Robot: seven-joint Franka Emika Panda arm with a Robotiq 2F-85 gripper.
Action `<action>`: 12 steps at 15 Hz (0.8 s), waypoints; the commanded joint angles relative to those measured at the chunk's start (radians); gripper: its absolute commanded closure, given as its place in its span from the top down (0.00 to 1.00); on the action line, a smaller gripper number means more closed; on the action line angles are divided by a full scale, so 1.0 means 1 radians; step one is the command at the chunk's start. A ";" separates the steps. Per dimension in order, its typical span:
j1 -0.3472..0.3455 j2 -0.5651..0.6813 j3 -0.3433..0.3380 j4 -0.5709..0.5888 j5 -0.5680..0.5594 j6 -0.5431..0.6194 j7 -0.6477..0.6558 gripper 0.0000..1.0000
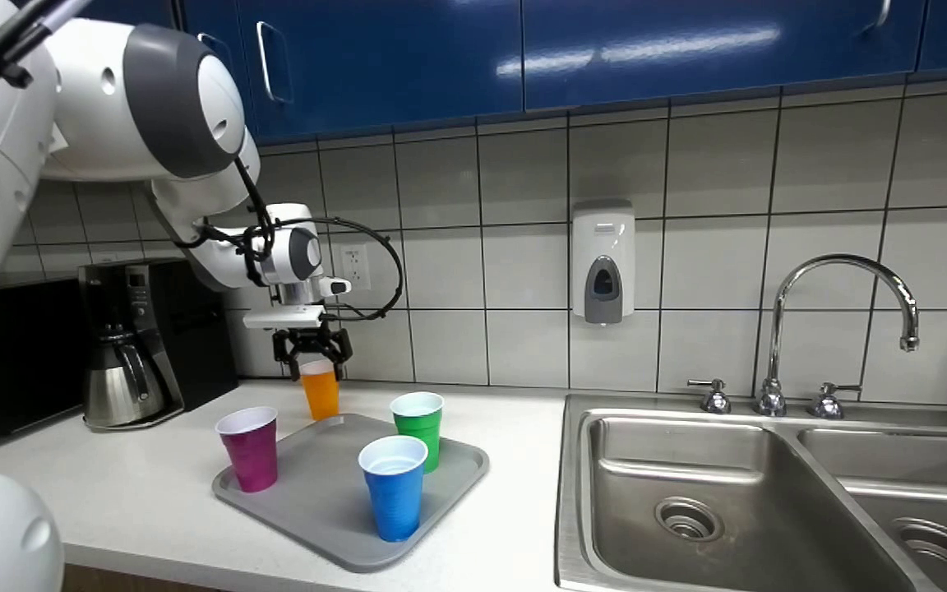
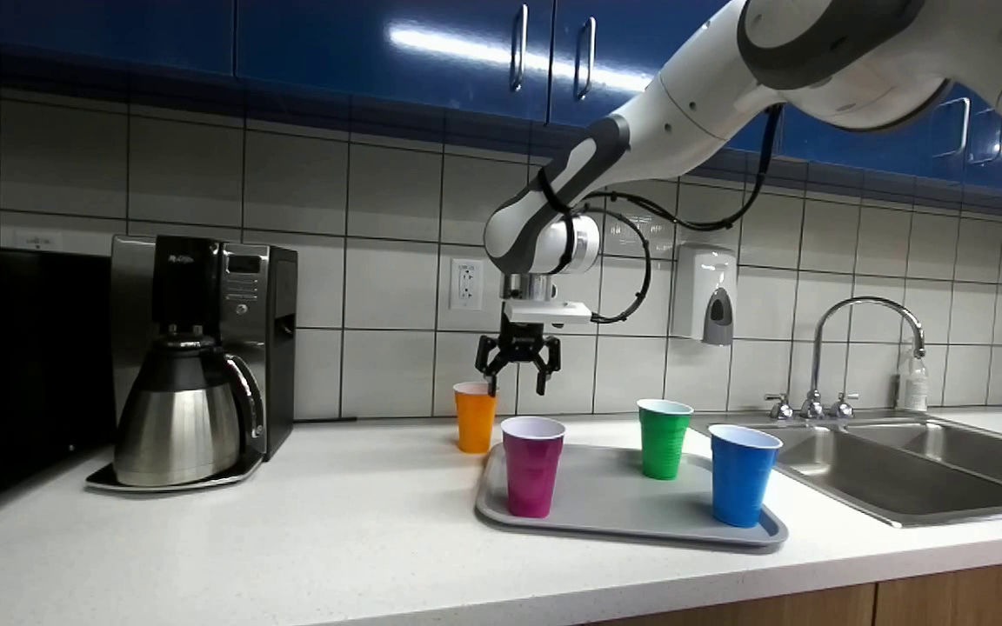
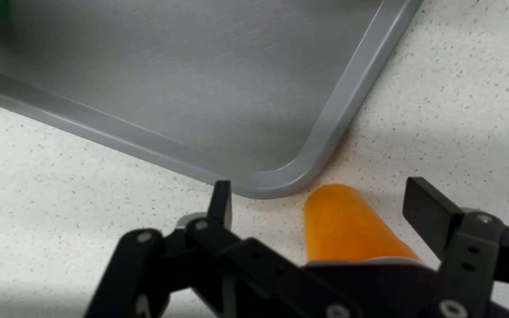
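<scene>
Your gripper (image 2: 517,385) points straight down close to the rim of the orange cup (image 1: 321,399), its jaws released and spread well apart. In the wrist view you see the cup between the two jaws, with the speckled surface (image 3: 263,221) showing on either side of it and its rim partly hidden behind the black linkage; you cannot tell whether anything touches that rim. The orange cup stands upright on the surface, just outside a rounded corner of the gray tray (image 1: 321,493); in the wrist view, that corner is at ten o'clock from the cup.

Take the tray's middle as your clock centre in an exterior view. The orange cup is between eleven and twelve, the green cup (image 1: 420,440) at two, the blue cup (image 1: 395,497) at four, and the magenta cup (image 1: 251,452) between nine and ten. Those last three stand upright on the tray. Farther out, your coffee maker (image 1: 165,337) is at ten, the sink (image 1: 576,493) at three, and the faucet (image 1: 771,398) between two and three.
</scene>
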 commanded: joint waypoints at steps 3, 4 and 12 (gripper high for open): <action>0.016 0.055 -0.018 0.086 -0.014 0.008 0.019 1.00; 0.016 0.060 -0.018 0.096 -0.013 0.007 0.018 1.00; 0.020 0.099 -0.029 0.169 -0.016 0.004 0.024 1.00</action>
